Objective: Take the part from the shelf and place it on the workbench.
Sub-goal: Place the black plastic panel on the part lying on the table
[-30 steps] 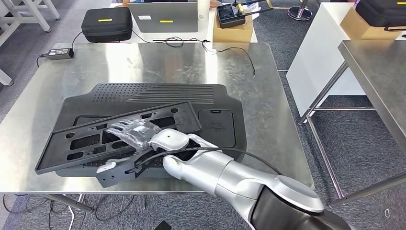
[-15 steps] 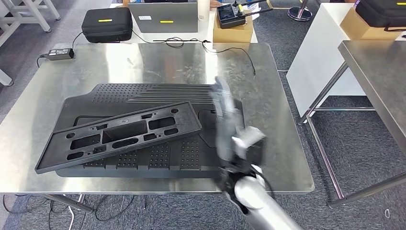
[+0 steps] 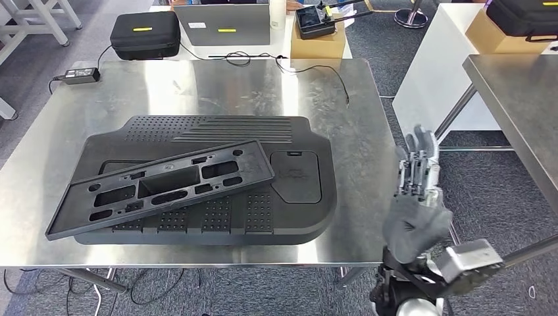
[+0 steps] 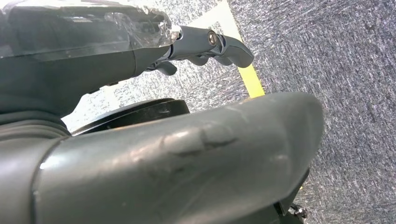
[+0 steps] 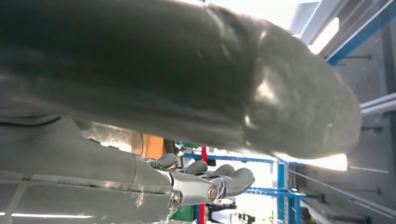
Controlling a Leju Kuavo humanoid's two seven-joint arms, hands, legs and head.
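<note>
Looks placed already: the part (image 3: 164, 184), a long black frame with cut-outs, lying aslant on the large black panel (image 3: 289, 217) in the front-left half of the bench (image 3: 217, 85). Its near-left end reaches past the panel's edge toward the front-left corner, its other end toward the bench's middle.

Nothing held in the right hand (image 3: 414, 197): raised just off the bench's right edge, fingers (image 3: 421, 148) straight, apart and pointing up, well apart from the part. Seen close in the right wrist view (image 5: 201, 182) with nothing between thumb and fingers. Nothing in the left hand (image 4: 154, 140) either, hanging over the carpeted floor with fingers (image 4: 210, 42) loosely extended.

Judged as the closing step, clearing the arm away without disturbing what lies there. To do it well:

- Keep the right hand outside the right edge and bring it down there, not back across the panel.
- Mind the gap between this bench and the second bench (image 3: 520, 99) on the right; lower straight, without swinging the elbow wide.
- Leave the fingers spread until well below the bench top, so as to catch on nothing.
- Avoid any bump to the bench; resting askew with one end overhanging the panel, the part could probably slide or tip if jolted.
- Check the seating from the head view before calling it finished.
</note>
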